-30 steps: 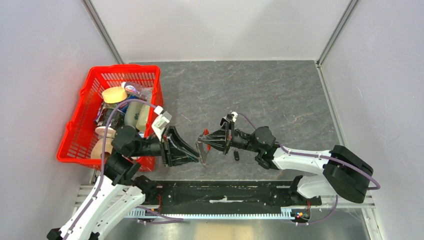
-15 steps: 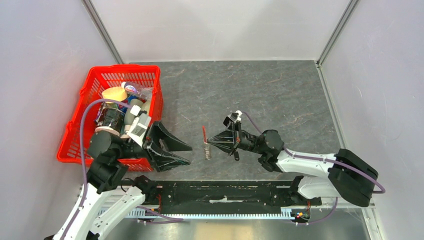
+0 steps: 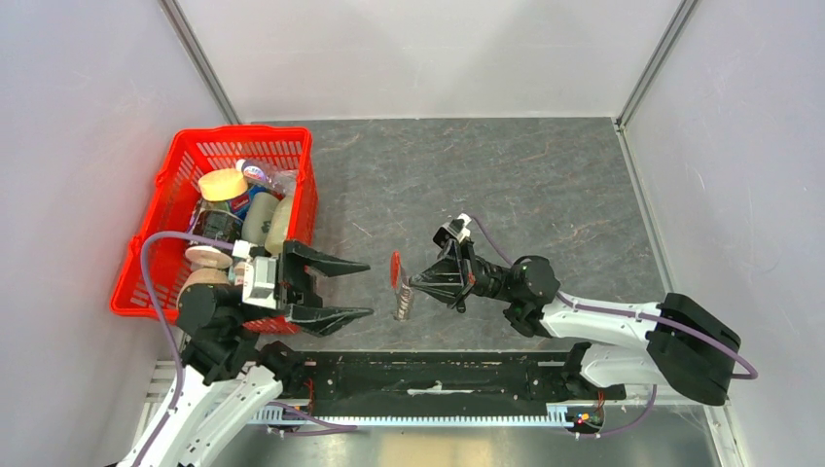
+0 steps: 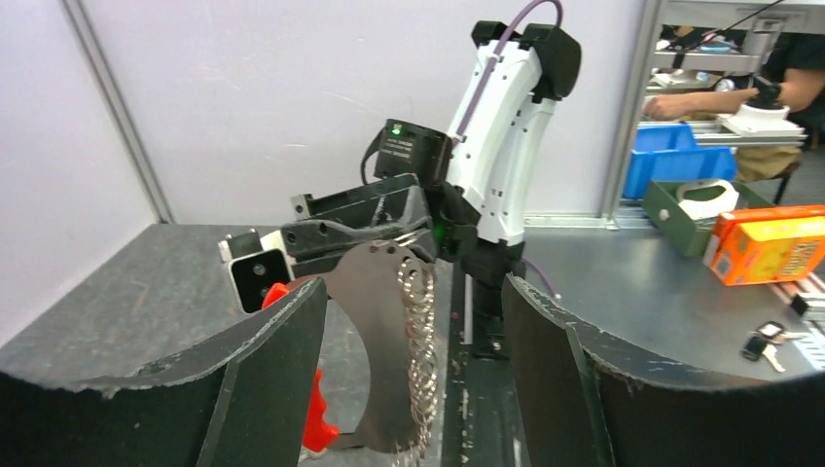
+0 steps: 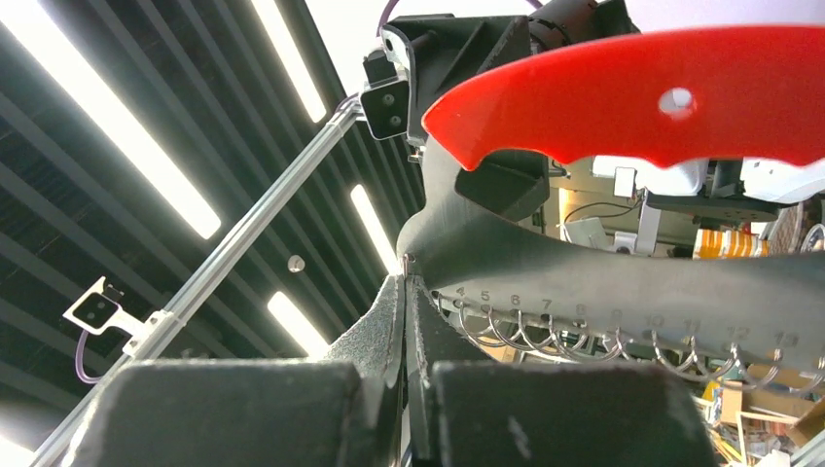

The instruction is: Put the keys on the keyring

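Grey tabletop [image 3: 545, 185] | keyring [image 5: 623, 277] printed 4–13 | right hand [image 5: 405, 292] grips it

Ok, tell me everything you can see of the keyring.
The keyring is a flat grey metal-looking oblong, with a row of small wire rings along one edge, tiny numbers beside them, and a glossy red curved strip with a hole. It stands on edge, pinched at its rim by the shut right pincer; the left pincer is open and clear of it.
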You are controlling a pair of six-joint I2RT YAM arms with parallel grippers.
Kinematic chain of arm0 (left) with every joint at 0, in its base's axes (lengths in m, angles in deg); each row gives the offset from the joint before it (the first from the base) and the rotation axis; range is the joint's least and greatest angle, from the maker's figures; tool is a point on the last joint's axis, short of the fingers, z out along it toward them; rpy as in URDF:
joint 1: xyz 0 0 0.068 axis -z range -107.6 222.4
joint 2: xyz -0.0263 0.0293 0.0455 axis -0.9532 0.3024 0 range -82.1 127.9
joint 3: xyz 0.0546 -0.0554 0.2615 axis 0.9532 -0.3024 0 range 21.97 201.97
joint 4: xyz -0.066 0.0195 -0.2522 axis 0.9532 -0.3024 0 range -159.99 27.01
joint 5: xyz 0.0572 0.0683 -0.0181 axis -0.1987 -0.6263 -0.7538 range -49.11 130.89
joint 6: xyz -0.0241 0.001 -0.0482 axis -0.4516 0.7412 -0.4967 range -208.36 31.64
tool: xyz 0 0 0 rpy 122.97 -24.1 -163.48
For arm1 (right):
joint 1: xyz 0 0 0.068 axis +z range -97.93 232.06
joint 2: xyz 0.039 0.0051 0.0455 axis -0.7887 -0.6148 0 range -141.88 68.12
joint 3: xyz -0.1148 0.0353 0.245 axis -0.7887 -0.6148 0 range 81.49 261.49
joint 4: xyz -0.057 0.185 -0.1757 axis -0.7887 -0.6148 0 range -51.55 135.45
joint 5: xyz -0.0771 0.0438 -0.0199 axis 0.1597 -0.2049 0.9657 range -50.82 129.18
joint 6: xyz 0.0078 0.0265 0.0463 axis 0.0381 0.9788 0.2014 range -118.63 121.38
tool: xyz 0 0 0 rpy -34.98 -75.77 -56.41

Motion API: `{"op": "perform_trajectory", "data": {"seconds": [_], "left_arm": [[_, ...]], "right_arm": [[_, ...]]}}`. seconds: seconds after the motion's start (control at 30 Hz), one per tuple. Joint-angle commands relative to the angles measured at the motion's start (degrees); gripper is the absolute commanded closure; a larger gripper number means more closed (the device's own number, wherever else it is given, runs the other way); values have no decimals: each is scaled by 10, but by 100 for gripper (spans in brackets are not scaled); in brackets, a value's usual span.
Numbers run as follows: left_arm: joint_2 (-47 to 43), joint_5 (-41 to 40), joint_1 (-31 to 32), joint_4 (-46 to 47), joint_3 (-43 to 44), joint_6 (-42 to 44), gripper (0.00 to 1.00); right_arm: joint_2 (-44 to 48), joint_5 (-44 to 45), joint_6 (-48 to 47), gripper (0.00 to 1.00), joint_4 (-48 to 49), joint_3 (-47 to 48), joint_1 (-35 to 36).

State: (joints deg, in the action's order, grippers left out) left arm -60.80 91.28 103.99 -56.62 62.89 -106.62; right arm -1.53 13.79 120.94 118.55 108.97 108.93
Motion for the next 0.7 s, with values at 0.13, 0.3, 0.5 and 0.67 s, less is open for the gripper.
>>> {"op": "perform_trajectory", "data": {"seconds": [0.13, 0.3, 0.5, 0.67], "left_arm": [[41, -32, 0, 174, -47, 52, 29], [60, -24, 0, 213, -61, 59, 31], [99, -1, 0, 259, -56, 41, 39], [101, 25, 1, 282, -57, 34, 47]], "right_arm": [[-19, -18, 83, 100, 44, 46, 11], [-37, -21, 86, 100, 50, 61, 16], [-62, -22, 99, 100, 71, 73, 19], [-74, -20, 109, 100, 82, 79, 19]]}}
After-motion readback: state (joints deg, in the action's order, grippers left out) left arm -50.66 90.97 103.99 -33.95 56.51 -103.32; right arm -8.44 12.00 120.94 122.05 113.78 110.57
